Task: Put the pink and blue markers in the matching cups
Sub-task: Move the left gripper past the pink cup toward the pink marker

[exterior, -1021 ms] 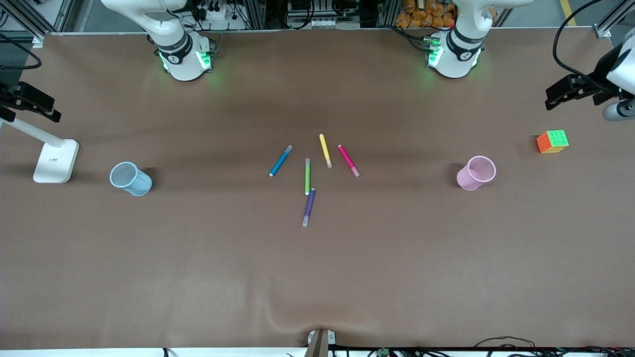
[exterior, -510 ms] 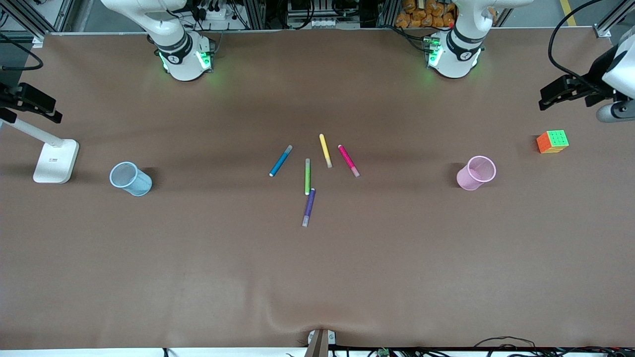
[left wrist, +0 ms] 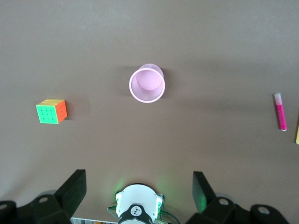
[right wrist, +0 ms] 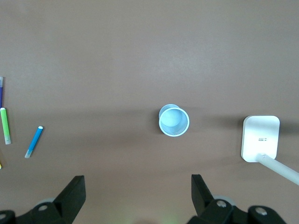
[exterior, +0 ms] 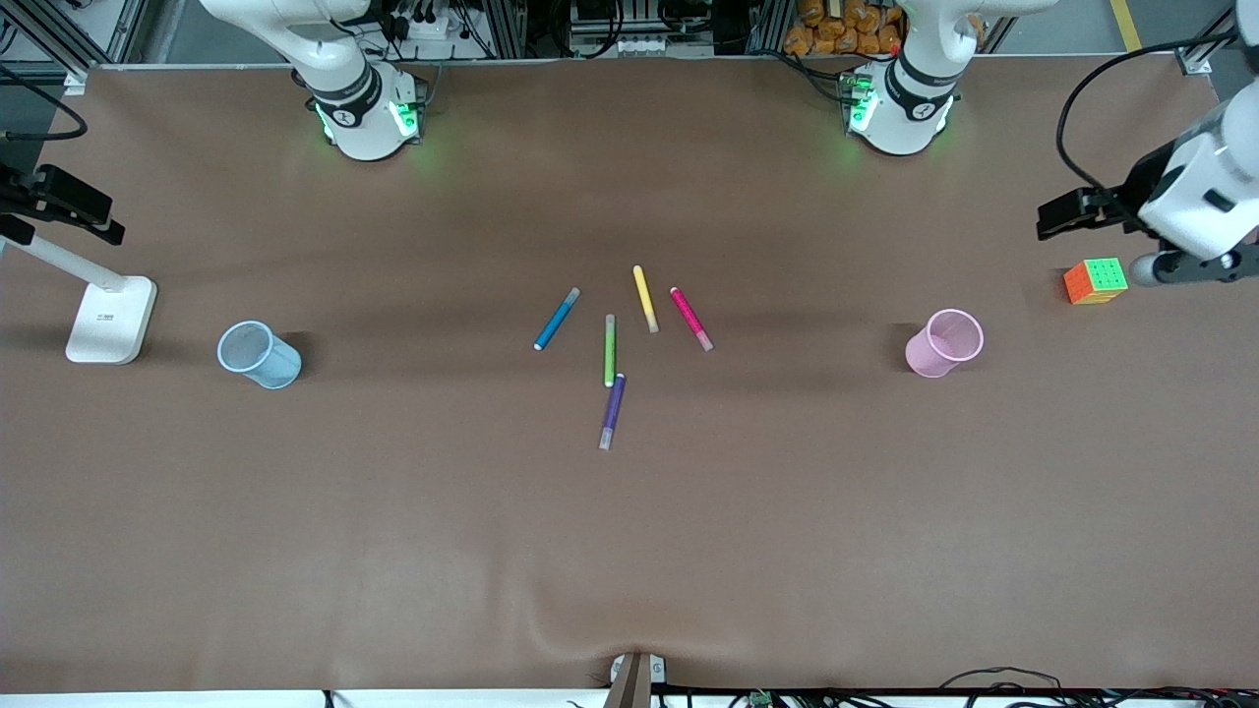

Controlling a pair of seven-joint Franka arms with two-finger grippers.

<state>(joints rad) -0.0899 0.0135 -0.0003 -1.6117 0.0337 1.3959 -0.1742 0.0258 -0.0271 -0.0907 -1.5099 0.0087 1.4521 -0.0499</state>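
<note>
The pink marker (exterior: 691,318) and the blue marker (exterior: 557,318) lie flat among other pens at the table's middle. The pale pink cup (exterior: 944,342) stands upright toward the left arm's end, the pale blue cup (exterior: 259,355) toward the right arm's end. My left gripper (exterior: 1067,211) hangs high over that end's edge, close to a colour cube, open and empty; its wrist view (left wrist: 138,176) shows the pink cup (left wrist: 147,85) and pink marker (left wrist: 281,112). My right gripper (exterior: 69,206) waits high over its end, open and empty; its wrist view (right wrist: 137,179) shows the blue cup (right wrist: 174,120) and blue marker (right wrist: 34,141).
Yellow (exterior: 644,298), green (exterior: 609,350) and purple (exterior: 612,410) pens lie beside the two markers. A colour cube (exterior: 1095,281) sits farther toward the left arm's end than the pink cup. A white stand base (exterior: 110,320) sits beside the blue cup.
My left gripper has swung in from the table's end toward the cube and pink cup. The right gripper, markers and cups have not moved.
</note>
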